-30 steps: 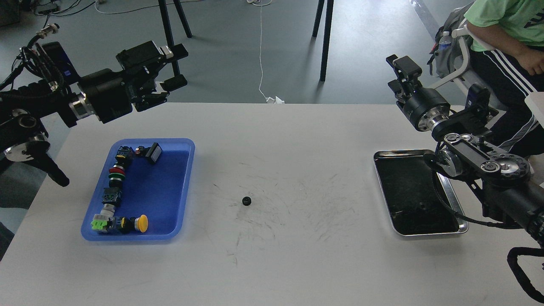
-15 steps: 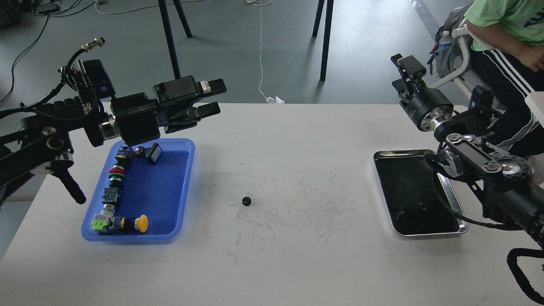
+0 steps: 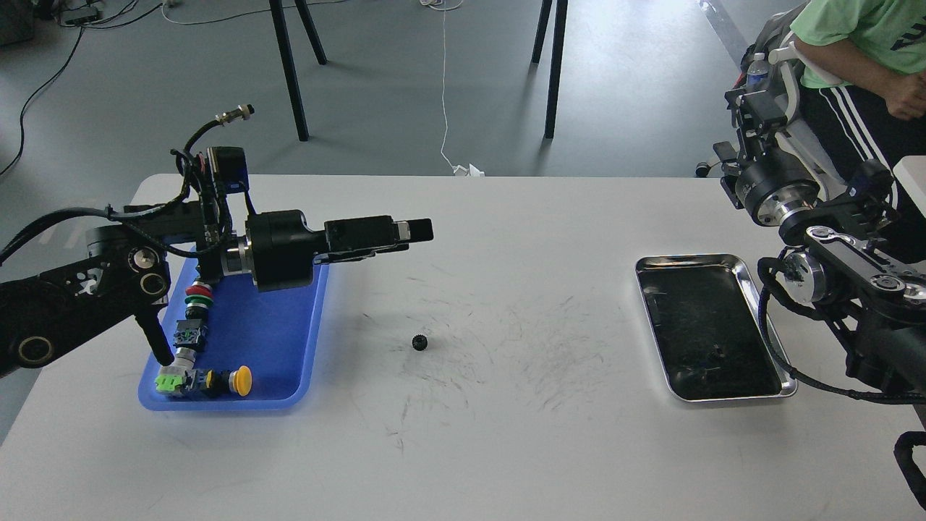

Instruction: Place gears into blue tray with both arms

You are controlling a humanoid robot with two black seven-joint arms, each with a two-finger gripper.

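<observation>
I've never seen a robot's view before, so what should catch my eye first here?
Probably the left gripper, stretched out over the white table on a bulky black arm. Below it sits a tiny black gear, alone mid-table. To the left, the blue tray holds colourful push-button switches; a shiny steel tray lies at right.

gear (image 3: 419, 342): tiny black toothed disc, lay flat on bare table | blue tray (image 3: 304, 340): at gear's 9 o'clock, well apart
</observation>
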